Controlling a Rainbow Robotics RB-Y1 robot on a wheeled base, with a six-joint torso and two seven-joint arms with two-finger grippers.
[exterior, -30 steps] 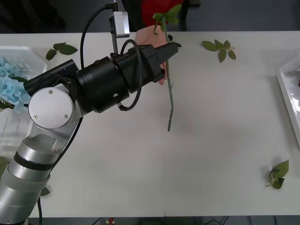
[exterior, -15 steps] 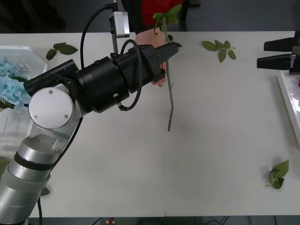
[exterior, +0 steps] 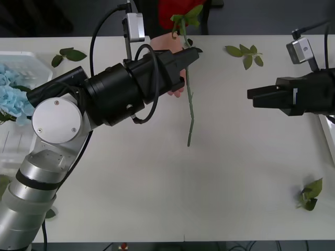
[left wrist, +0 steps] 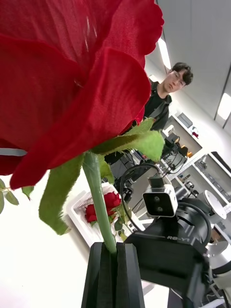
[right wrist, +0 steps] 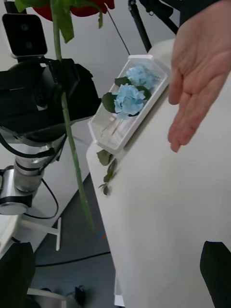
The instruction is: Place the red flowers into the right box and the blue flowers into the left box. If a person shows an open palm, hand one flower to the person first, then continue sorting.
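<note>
Hand-over step: the left gripper (exterior: pixel 192 53) pinches a red rose (exterior: pixel 178 9) by its stem at the table's far edge, just beside the person's open hand (right wrist: pixel 195 72). Next it prob. needs to pass the rose to the right gripper. The right gripper (exterior: pixel 254 97) waits w/ fingers open, well apart over bare table (exterior: pixel 157 193); lots of room.

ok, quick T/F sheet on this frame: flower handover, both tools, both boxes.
1. The left tool is shut on the red rose's stem. True.
2. The person's hand shows a closed fist. False: the palm is open.
3. The left box holds red roses. False: it holds blue flowers.
4. The right tool hangs over the table, carrying nothing. True.
5. The held rose lies flat on the table. False: it is held up near the hand.
</note>
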